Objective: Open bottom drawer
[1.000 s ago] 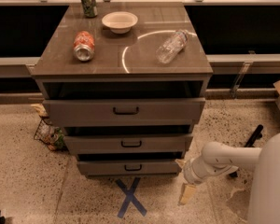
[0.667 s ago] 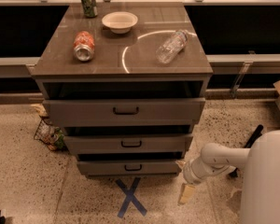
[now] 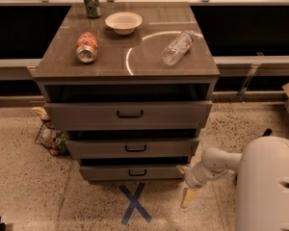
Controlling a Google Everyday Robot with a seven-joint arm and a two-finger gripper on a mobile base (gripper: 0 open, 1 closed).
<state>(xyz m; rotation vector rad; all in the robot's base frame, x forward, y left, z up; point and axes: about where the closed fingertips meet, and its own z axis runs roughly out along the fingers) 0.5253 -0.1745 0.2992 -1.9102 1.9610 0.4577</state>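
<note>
while its white arm (image 3: 216, 160) stretches in low from 4 o'clock, a mobile robot's pincer (image 3: 188, 197) hangs just above the speckled terrazzo floor (image 3: 29, 196). it is beside the right-hand corner of the grey-brown bottom drawer (image 3: 106, 173) and clear of its small black bar handle (image 3: 137, 173). whether the pincer is open or closed cannot be told from this angle; it has hold of neither the handle nor anything else that shows.

the bottom drawer sits lowest in the grey-brown three-drawer cabinet (image 3: 208, 91), at 6 o'clock from the middle of the picture. only a thin dark gap shows above its front, so the opening looks barely begun, if at all.

the step in hand appears to be the approach: the pincer is near the drawer but off to 4 o'clock of the handle. the next move would call for swinging it toward 10 o'clock to line up with the bar and closing on it squarely. it would then draw straight out toward 6 o'clock, over the blue tape cross (image 3: 135, 203) on the floor.

counted:
- three drawers, each with one black handle.
- on the glossy brown surface (image 3: 135, 64), two cans: a green drink can (image 3: 91, 1) upright at 11 o'clock and a red drink can (image 3: 86, 47) on its side at 9 o'clock.
- one white ceramic bowl (image 3: 124, 22) at 12 o'clock.
- one clear plastic bottle (image 3: 177, 47) lying at 2 o'clock.
- one wire basket (image 3: 50, 138) on the floor at the cabinet's 9 o'clock side.
</note>
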